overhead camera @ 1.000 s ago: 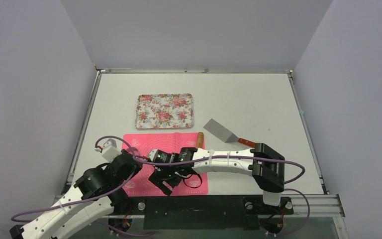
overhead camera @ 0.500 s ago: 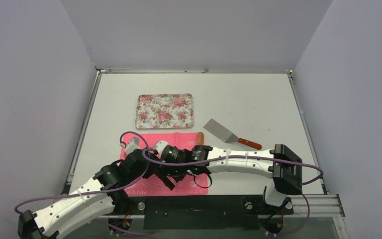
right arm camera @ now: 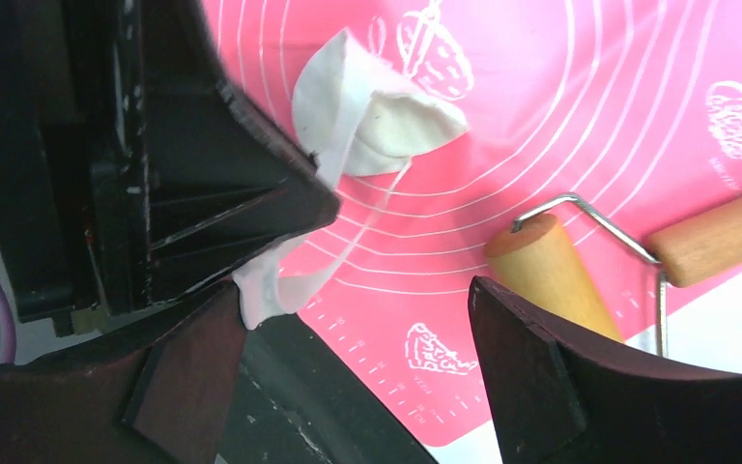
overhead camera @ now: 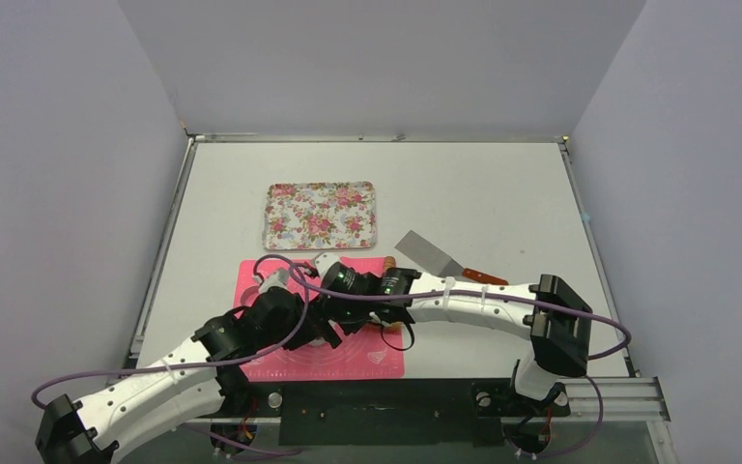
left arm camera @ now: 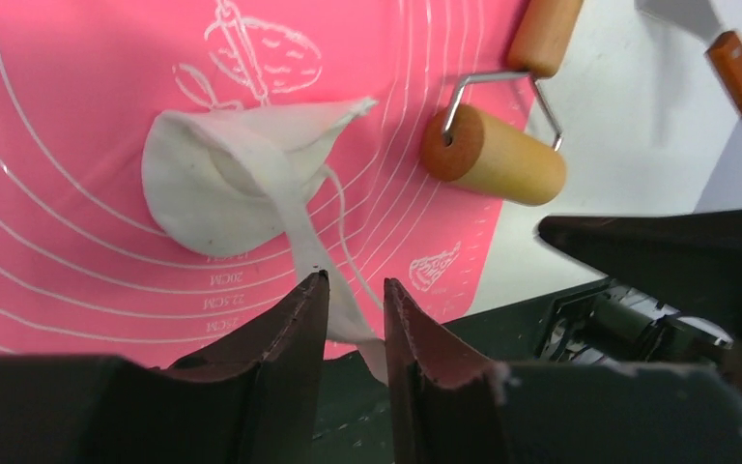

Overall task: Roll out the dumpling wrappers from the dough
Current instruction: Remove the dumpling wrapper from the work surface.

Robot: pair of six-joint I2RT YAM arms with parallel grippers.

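Dough [left arm camera: 203, 193]: a white sheet folded over on itself, lying on the pink mat [left arm camera: 77, 97] among its printed rings. Whether a round wrapper lies under the fold cannot be told.
Dough strip [left arm camera: 299, 232]: a thin band drawn off the sheet's edge, running across the mat to the left jaws.
Left jaws: clenched on the dough strip, with only a narrow gap between the tips. The strip's loose end hangs out behind them.
Right jaws: released and spread wide above the near part of the mat, just beside the left jaws, grasping nothing.
Rolling pin [left arm camera: 493, 155]: wooden with a wire yoke, lying on its side across the right edge of the mat, near the dough but apart from it.
Spatula [overhead camera: 430, 253]: flat on the counter [overhead camera: 483, 184], just past the mat's far right corner. It has a metal blade and a reddish handle.
Tray [overhead camera: 320, 215]: flowered, on the counter beyond the mat.
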